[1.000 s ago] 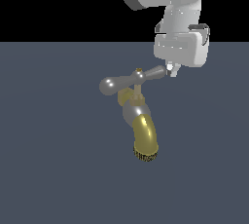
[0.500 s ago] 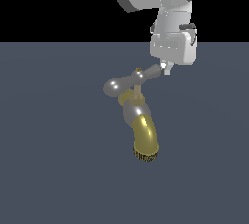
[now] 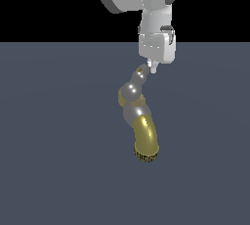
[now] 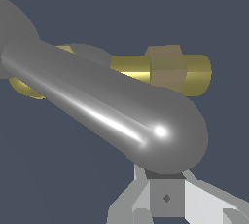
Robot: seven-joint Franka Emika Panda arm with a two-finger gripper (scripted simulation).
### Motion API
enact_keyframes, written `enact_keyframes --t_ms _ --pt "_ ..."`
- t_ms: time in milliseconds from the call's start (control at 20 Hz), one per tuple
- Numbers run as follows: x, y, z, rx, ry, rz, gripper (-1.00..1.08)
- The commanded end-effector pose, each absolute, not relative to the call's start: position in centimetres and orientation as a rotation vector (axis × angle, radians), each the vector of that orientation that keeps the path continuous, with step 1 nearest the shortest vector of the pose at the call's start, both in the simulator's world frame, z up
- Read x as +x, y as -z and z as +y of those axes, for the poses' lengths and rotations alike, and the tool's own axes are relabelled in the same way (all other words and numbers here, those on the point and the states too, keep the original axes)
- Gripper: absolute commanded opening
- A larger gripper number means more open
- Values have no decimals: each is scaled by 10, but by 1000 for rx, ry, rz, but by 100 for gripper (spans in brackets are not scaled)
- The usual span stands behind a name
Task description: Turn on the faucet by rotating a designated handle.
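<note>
Dark slate-blue ground lay under the faucet (image 3: 139,121); the hand (image 3: 152,68) touched the handle (image 3: 133,88) tip, its opening impossible to tell.

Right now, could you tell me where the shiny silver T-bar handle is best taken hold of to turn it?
Probably the rounded end of the shiny silver T-bar handle arm nearest the gripper, farthest from the ball hub, so leverage is greatest. Come across the arm's width from above; the curved brass-gold spout hangs clear below.
</note>
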State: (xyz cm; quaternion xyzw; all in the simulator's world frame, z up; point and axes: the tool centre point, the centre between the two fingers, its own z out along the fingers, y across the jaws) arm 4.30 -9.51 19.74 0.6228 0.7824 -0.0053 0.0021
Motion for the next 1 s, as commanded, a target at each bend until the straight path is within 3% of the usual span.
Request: enact_keyframes --t_ms 0,950 --pt "43 -198 -95 1953 16 2455 -100" --pt "35 -198 24 1909 0 2495 -100"
